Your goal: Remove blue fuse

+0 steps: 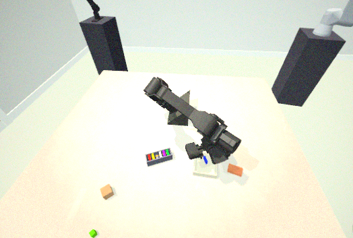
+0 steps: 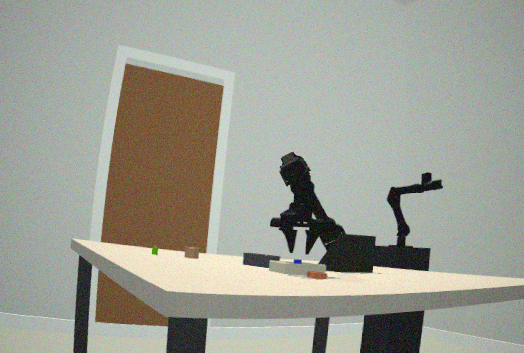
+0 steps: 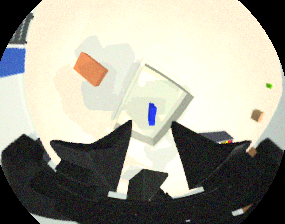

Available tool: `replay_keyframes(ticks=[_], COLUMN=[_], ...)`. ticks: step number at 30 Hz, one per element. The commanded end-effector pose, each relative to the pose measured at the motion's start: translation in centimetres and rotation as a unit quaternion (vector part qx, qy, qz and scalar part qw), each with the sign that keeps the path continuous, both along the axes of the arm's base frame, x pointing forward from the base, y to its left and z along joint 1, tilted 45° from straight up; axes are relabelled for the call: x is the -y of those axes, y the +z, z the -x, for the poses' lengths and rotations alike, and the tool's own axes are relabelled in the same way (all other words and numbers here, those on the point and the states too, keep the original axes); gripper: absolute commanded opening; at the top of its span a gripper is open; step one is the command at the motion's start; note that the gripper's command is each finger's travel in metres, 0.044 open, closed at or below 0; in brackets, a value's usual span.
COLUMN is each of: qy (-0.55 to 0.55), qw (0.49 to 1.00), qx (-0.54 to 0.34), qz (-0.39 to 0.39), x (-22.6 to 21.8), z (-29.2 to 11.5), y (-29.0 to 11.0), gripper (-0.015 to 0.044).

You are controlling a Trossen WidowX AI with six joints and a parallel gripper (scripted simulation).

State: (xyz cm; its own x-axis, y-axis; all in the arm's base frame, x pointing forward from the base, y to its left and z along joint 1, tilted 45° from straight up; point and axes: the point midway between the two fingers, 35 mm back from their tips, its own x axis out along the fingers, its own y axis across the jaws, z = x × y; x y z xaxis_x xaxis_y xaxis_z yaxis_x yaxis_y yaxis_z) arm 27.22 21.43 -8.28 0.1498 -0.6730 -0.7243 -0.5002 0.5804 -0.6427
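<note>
Fuse block (image 1: 159, 157): sitting well left of the gripper (image 1: 202, 152), the other fuses remaining upright.

Blue fuse (image 1: 205, 160): lying in the tray (image 1: 201, 173), directly beneath the parted, empty fingers. Judged light, rigid, smooth-sided; best pinched across its flat faces near the top.

The exterior view is showing a clear gap between fingertips (image 2: 291, 246) and fuse (image 2: 297, 261); the wrist view is showing the fuse (image 3: 151, 113) lying inside the tray walls (image 3: 182, 99).
</note>
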Motion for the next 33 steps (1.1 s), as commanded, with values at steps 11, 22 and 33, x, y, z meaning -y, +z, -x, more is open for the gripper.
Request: replay_keyframes(ticks=[11, 22, 33], qy=[0.003, 0.006, 0.006], qw=[1.000, 1.000, 1.000], qx=[0.000, 0.001, 0.001], qz=[0.002, 0.004, 0.004], x=[-2.5, -2.5, -2.5], z=[0.6, 0.5, 0.5], y=[2.7, 2.7, 2.7], gripper=[0.0330, 0.0330, 0.0330])
